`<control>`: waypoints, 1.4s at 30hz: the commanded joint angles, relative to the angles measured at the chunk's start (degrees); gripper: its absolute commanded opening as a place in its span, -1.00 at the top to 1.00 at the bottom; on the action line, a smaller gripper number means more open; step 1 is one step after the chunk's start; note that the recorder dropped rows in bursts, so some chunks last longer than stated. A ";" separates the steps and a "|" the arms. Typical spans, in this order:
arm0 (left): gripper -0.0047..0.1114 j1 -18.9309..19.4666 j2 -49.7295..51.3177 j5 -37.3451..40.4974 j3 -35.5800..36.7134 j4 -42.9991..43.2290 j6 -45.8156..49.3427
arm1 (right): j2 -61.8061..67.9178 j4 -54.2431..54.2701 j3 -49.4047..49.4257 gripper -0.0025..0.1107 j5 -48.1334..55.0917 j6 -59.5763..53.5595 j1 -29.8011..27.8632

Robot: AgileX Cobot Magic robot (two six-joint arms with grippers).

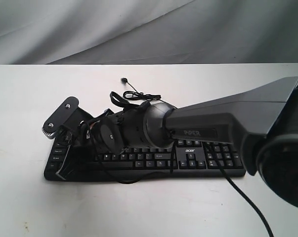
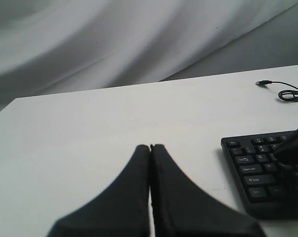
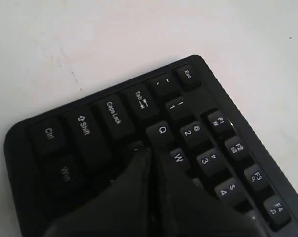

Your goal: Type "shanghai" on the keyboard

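Observation:
The black keyboard (image 1: 188, 158) lies across the white table, and its left end also shows in the left wrist view (image 2: 260, 170). My right arm (image 1: 139, 126) reaches across the keyboard to that left end. My right gripper (image 3: 151, 150) is shut with nothing in it. Its tips rest on the key row just below Q (image 3: 162, 130) and beside Caps Lock (image 3: 114, 113); the key under them is hidden. My left gripper (image 2: 149, 147) is shut and empty over bare table, off the keyboard's left end. It does not show in the exterior view.
The keyboard's thin black cable (image 1: 139, 96) lies coiled behind it and ends in a plug (image 1: 124, 80). A second cable (image 1: 242, 197) runs from the right arm toward the front edge. Grey cloth (image 1: 139, 29) hangs behind the table.

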 commanded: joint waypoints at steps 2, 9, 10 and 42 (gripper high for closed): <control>0.92 -0.42 -0.25 -0.57 0.26 -0.10 -0.25 | -0.32 -0.82 0.10 0.96 -0.78 -0.41 -0.48; 0.92 -0.42 -0.25 -0.57 0.26 -0.10 -0.25 | 0.19 -1.35 0.10 0.96 -0.90 -0.41 -0.74; 0.92 -0.42 -0.25 -0.57 0.26 -0.10 -0.25 | 0.35 -1.35 0.10 0.96 -0.90 -0.41 -0.75; 0.92 -0.42 -0.25 -0.57 0.26 -0.10 -0.25 | -8.30 -4.74 7.45 0.96 1.51 0.67 -3.86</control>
